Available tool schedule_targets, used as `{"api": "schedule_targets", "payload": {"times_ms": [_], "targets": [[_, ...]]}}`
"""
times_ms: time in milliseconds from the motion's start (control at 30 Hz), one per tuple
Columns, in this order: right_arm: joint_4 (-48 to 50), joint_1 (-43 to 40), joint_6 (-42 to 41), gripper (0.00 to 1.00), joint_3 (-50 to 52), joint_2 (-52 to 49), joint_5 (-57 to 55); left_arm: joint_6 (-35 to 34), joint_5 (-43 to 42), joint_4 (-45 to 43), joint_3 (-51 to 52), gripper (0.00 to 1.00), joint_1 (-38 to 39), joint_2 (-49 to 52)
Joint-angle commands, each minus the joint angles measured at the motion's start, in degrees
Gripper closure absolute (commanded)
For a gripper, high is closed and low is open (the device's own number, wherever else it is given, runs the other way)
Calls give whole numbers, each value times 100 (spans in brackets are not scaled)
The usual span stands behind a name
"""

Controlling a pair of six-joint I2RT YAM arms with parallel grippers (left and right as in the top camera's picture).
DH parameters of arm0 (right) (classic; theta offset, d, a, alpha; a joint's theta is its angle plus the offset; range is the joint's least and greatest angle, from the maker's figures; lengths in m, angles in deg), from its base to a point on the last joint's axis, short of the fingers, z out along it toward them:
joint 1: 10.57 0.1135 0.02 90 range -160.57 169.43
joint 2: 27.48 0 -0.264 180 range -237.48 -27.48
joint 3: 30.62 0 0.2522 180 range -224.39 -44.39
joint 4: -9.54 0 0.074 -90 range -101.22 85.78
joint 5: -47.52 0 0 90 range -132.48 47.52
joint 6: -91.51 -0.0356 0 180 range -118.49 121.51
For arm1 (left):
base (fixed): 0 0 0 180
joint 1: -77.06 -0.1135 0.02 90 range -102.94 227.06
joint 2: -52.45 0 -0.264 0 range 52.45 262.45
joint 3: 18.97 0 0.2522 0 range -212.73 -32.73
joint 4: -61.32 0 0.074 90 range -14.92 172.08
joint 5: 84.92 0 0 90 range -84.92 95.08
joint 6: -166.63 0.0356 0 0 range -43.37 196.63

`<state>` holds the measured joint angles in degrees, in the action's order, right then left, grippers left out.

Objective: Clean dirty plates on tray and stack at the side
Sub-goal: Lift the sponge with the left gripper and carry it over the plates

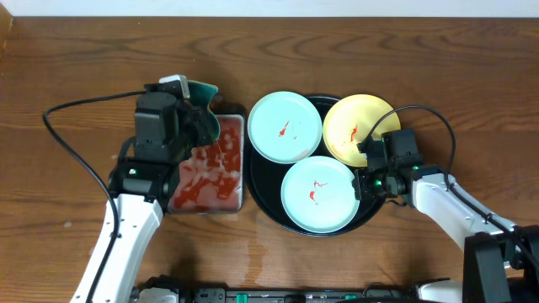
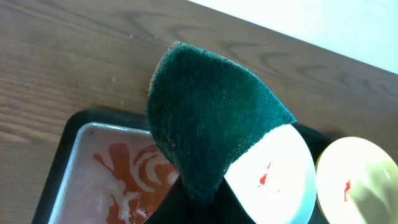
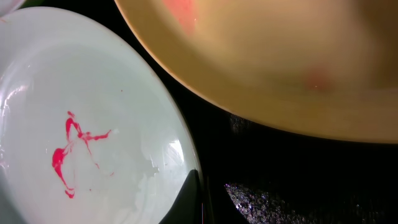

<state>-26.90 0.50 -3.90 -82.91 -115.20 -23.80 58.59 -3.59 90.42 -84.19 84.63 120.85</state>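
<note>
Since the three plates [image 1: 283, 126] lying on the black tray [image 1: 263, 185] look light, stiff and sauce-slick, take each by its rim. The left gripper [image 2: 194, 208] clamps a soft green sponge [image 2: 211, 118]; the right gripper [image 1: 368, 164] sits closed at the tray's right side.

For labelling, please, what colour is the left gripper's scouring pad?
Dark green scouring pad, left wrist view.

Three plates [image 1: 284, 126], two trays [image 1: 265, 189], one sponge [image 2: 211, 118]
</note>
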Motion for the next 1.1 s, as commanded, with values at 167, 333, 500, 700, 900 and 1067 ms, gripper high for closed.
{"api": "schedule_targets", "payload": {"times_ms": [167,333,500,700,900,1067], "targets": [[26,24,11,99,37,-15,66,184,44,240,24,93,304,831],[24,24,11,99,39,-15,63,916,782,651,13,93,516,1456],[59,24,11,99,39,-15,63,990,1694,684,11,93,828,1416],[61,24,11,99,39,-15,63,988,2806,494,11,93,1392,1342],[59,24,11,99,39,-15,66,984,2894,492,11,93,1764,1342],[59,24,11,99,39,-15,66,909,1784,343,11,93,2090,1342]]}}
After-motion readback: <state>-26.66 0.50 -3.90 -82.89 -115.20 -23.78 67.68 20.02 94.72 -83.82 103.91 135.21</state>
